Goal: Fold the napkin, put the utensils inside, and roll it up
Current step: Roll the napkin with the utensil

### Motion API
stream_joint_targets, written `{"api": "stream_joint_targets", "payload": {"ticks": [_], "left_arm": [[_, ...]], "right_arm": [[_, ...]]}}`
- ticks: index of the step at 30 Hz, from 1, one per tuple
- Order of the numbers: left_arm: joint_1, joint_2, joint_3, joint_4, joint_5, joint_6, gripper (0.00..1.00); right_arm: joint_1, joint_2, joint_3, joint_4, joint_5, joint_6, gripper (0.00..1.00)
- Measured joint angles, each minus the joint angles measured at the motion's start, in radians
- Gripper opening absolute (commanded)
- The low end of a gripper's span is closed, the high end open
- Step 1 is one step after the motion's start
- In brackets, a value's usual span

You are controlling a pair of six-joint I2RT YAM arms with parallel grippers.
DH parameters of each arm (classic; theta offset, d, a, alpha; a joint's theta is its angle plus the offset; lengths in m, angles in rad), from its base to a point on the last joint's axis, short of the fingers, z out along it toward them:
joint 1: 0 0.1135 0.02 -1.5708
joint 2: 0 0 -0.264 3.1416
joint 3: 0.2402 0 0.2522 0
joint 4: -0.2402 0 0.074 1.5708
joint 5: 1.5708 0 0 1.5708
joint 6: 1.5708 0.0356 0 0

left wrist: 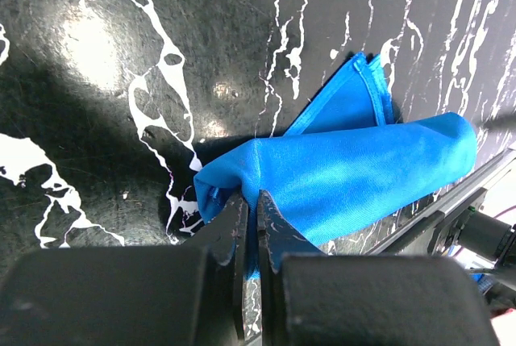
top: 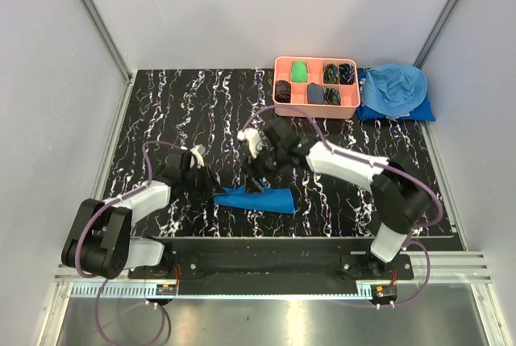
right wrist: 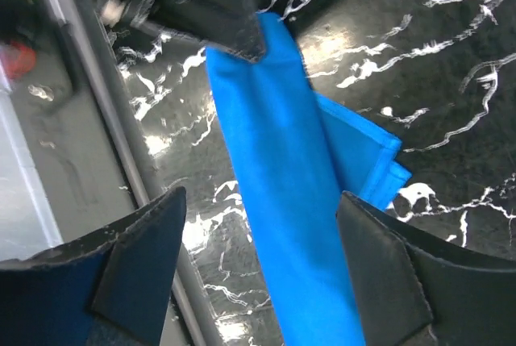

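Left gripper is right up in the wrist cam, jaws squeezed almost together w/ a sliver of blue cloth pinched between the tips, so it's clamped on the napkin. It has the left end of the roll. Napkin is folded/rolled into a long fat tube, and a flat layered corner pokes out from under it on the far side.

From the top cam, the napkin lies close to the near edge of the worktop, about the middle of it and roughly parallel to that edge. It's a bit wider toward its right end. Left gripper comes in low from the left and meets the roll's left tip.

Right gripper sits just over the far side of the roll, near its left half. In the right wrist cam, the right gripper is spread wide and not gripping anything. One finger is on each side of the tube and the napkin runs straight btwn them. The pads touch neither the cloth nor the table.

Other stuff: a pink compartment tray at the far edge, right of center, w/ a green thing and some dark bits in the slots. Just beside it, at the far right corner, is a pale blue cloth heap. Worktop is black w/ white veining.
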Motion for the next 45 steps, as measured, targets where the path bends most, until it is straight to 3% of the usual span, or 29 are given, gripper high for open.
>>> {"api": "stream_joint_targets", "payload": {"ticks": [6, 13, 20, 24, 25, 27, 28, 31, 37, 45], "left_arm": [[0.0, 0.042, 0.059, -0.061, 0.001, 0.016, 0.0], [0.0, 0.075, 0.088, -0.09, 0.013, 0.035, 0.0], [0.0, 0.083, 0.109, -0.115, 0.022, 0.046, 0.0], [0.0, 0.091, 0.119, -0.124, 0.026, 0.053, 0.1], [0.0, 0.091, 0.121, -0.126, 0.026, 0.056, 0.19], [0.0, 0.091, 0.124, -0.13, 0.026, 0.061, 0.32], [0.0, 0.09, 0.127, -0.131, 0.025, 0.063, 0.46], [0.0, 0.084, 0.14, -0.143, 0.02, 0.07, 0.69], [0.008, -0.017, 0.15, -0.172, -0.029, 0.08, 0.77], [0.013, -0.22, 0.072, -0.133, -0.107, 0.073, 0.8]], "right_arm": [[0.214, -0.081, -0.149, 0.092, 0.259, -0.083, 0.88], [0.239, -0.061, -0.185, 0.126, 0.398, -0.129, 0.89], [0.248, 0.01, -0.187, 0.151, 0.441, -0.166, 0.87], [0.248, 0.048, -0.181, 0.153, 0.455, -0.179, 0.75], [0.249, 0.056, -0.171, 0.15, 0.459, -0.179, 0.67], [0.248, 0.076, -0.146, 0.142, 0.463, -0.175, 0.61], [0.247, 0.085, -0.133, 0.14, 0.465, -0.172, 0.55], [0.235, 0.103, -0.108, 0.13, 0.454, -0.157, 0.49], [0.165, 0.134, -0.06, 0.097, 0.312, -0.106, 0.46], [0.027, 0.222, 0.025, 0.018, -0.02, -0.034, 0.45]]}}
